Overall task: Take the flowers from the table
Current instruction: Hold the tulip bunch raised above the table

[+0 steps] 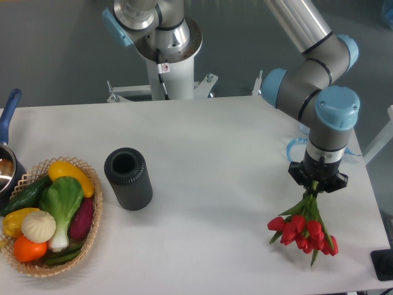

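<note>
Grasp made; lift phase in hand. Claw point(317, 185) clamped on the stems of the flowers point(305, 227), pointing straight down near the right edge of the table point(209, 141). Stems gathered between the jaws, which stand closed around them; red heads fanning out below and toward the camera, leaves spread either side.

Whether the heads touch the table or hang just clear of it: cannot tell from this fixed view, no clean shadow gap visible. Stems held well above the table, bunch drooping from the grip and tilted forward.

Blue ribbon point(295, 147) visible behind the wrist, apart from the bunch, not involved.

Elsewhere: dark cylinder point(128, 178) upright at mid-table, well apart from the bunch. Basket point(94, 209) of vegetables at the left edge, pan point(8, 150) behind it. None near the working area.

Next move, as judged: straight vertical rise, grip kept firm, until the heads are plainly clear of the table. Thin stems likely to slip or pivot in the jaws, so slow and steady, no sideways swing. Right table edge close by; no lateral travel that way needed.

Task estimated mostly done, pending visible clearance.
</note>
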Tool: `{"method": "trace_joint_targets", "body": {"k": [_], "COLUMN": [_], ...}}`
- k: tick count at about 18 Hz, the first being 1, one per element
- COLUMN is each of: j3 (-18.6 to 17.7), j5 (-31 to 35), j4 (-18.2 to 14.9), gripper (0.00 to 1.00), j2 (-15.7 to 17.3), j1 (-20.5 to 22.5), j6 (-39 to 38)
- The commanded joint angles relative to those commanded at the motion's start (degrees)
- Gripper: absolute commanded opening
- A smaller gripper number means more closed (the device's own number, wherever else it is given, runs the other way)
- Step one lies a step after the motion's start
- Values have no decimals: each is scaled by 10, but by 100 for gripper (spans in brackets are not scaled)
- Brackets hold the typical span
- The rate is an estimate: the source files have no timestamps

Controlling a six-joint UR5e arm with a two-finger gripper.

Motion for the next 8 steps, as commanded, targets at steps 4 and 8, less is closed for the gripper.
{"method": "trace_joint_targets", "body": {"k": [4,8], "j3": [42,46], "j5": [2,6], "j4": [-71,-71], "gripper": [0,0], "j2": [-2,-1], "j1": [0,0], "j6": [51,54]}}
